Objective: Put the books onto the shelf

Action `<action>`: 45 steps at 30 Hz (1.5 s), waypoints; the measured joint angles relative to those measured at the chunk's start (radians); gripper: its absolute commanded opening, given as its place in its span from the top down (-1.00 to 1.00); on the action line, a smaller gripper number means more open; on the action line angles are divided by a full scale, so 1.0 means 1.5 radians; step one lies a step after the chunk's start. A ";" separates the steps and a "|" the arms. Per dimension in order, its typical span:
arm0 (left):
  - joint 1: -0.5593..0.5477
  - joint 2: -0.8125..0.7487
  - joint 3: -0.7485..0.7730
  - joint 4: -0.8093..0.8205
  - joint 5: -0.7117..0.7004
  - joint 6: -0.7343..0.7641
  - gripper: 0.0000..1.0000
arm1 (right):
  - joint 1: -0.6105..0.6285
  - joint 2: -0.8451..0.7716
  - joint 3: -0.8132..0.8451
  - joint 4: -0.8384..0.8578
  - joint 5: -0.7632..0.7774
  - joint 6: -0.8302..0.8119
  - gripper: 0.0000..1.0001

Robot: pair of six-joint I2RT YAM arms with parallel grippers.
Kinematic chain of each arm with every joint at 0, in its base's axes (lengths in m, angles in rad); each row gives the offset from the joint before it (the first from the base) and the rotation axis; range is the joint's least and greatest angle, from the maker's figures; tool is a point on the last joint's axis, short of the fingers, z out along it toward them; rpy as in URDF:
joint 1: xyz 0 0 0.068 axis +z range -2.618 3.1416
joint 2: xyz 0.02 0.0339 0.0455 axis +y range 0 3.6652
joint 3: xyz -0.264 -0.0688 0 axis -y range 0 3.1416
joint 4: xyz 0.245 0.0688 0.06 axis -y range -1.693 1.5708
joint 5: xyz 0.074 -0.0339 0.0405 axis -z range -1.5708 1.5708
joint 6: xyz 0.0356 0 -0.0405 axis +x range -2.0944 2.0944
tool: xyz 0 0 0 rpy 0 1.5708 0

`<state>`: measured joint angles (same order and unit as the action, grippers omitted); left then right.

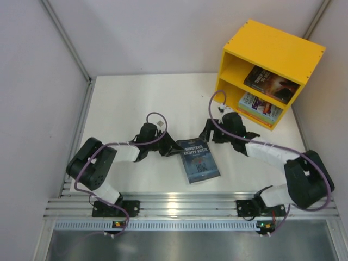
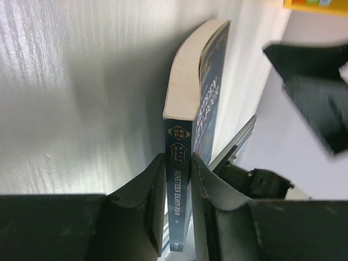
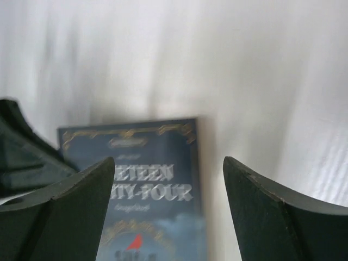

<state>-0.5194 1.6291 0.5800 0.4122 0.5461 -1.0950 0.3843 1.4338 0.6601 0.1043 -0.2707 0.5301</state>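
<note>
left gripper (image 2: 178, 159) clamped on Nineteen Eighty-Four paperback (image 2: 187, 70) spine | right gripper (image 3: 168, 179) released | we should lift it level toward yellow shelf (image 1: 272, 46)

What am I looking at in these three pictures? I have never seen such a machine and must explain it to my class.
Two robot arms are bolted at the near edge of a table. One picture looks down from above; the other two come from a camera on each wrist. A blue-grey book lies on the table between the arms. The left gripper has a finger on each side of its spine; whether it squeezes is unclear. The right gripper is open and empty, close to the book. At the far right stands a yellow shelf, a dark book in its upper compartment, a stack of books in the lower.
</note>
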 measured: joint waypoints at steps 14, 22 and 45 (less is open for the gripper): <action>-0.002 -0.095 0.125 -0.204 -0.146 -0.084 1.00 | 0.531 -0.032 0.145 -0.234 0.609 -0.167 -0.49; -0.005 -0.097 0.125 -0.249 -0.165 -0.092 1.00 | 0.603 0.199 0.261 -0.295 0.794 -0.247 -0.37; -0.002 -0.169 0.231 -0.423 -0.212 -0.034 -0.38 | 0.584 0.252 0.304 -0.231 0.933 -0.584 1.00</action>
<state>-0.5220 1.3750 0.9260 -0.2226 0.2276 -1.1454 1.2602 1.8111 1.1168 -0.2424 1.1286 -0.3462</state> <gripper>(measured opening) 0.558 0.177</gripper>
